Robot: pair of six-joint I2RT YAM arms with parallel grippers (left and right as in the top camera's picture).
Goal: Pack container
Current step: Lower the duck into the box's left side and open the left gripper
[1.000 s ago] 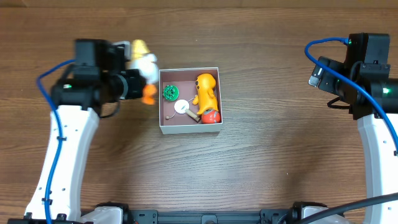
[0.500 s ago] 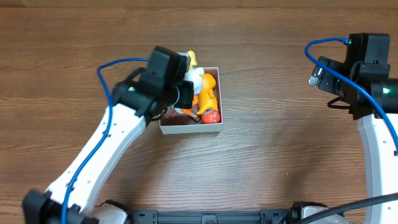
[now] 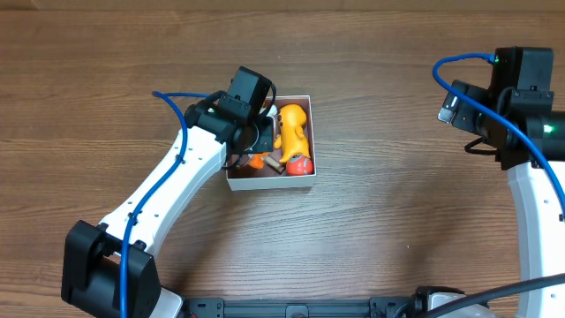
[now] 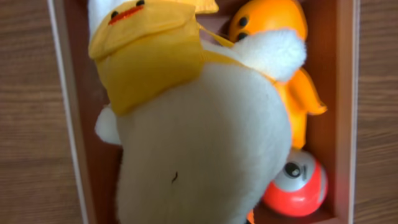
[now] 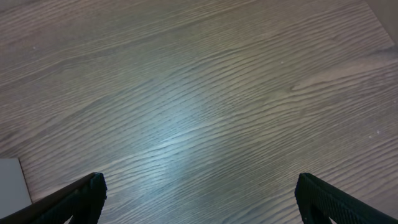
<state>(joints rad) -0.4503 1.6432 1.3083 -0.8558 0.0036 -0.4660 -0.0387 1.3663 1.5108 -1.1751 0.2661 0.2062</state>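
Observation:
The container (image 3: 267, 184) is a shallow white-walled box with a pinkish-brown inside, at the table's middle. My left gripper (image 3: 253, 139) is over its left half, shut on a white plush duck (image 4: 199, 137) with a yellow cap; the duck is down inside the box, its orange foot (image 3: 256, 162) showing. The left fingers are hidden by the duck in the wrist view. An orange toy animal (image 3: 294, 129) and a red-and-white ball (image 3: 301, 164) lie in the right half, also in the left wrist view (image 4: 283, 25) (image 4: 298, 186). My right gripper (image 5: 202, 202) is open and empty over bare wood at the far right.
The container's white walls (image 4: 57, 93) frame the duck in the left wrist view. The left arm (image 3: 168, 190) stretches from the front left across the table to the box. A pale corner (image 5: 11, 180) shows at the left edge of the right wrist view.
My left gripper carried the plush duck from the left of the container over it and down into its left half. The small items there are now covered. The right arm has not moved.

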